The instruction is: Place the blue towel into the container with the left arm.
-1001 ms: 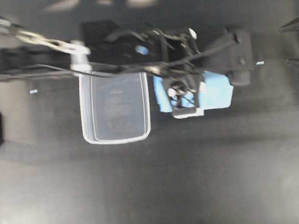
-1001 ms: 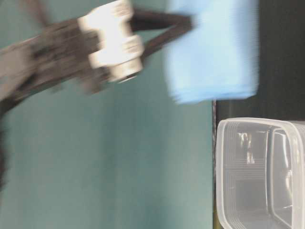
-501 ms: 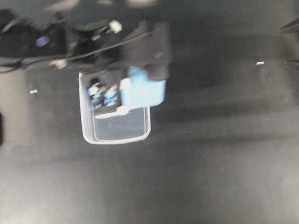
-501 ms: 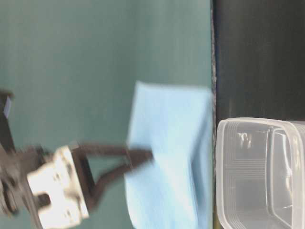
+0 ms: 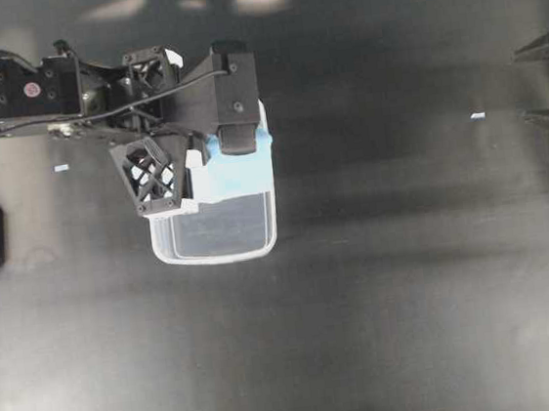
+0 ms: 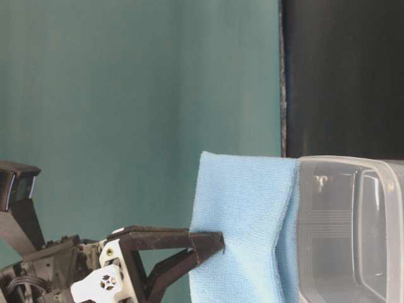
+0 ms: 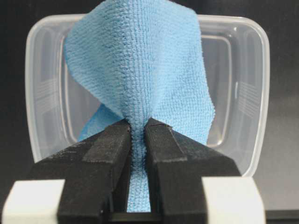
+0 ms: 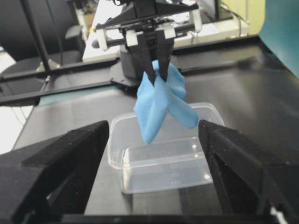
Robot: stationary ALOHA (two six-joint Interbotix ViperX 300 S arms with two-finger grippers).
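Left claw [image 7: 135, 135] pinching the towel [image 7: 140, 74] above the tub [image 7: 264, 93] for release; right claw [image 8: 154, 154] spread, apparently idle, partly cropped.

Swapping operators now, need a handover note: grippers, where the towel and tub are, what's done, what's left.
Left gripper: shut on the blue towel, holding it pinched and hanging over the container.
Right gripper: open, empty, facing the container from a distance.
Towel: lower end dangles at or just inside the rim; not resting on the base.
Container: upright on the black table, nothing lying in it.
Done: towel picked up, carried over the container.
Left: lower, release, withdraw the left arm.
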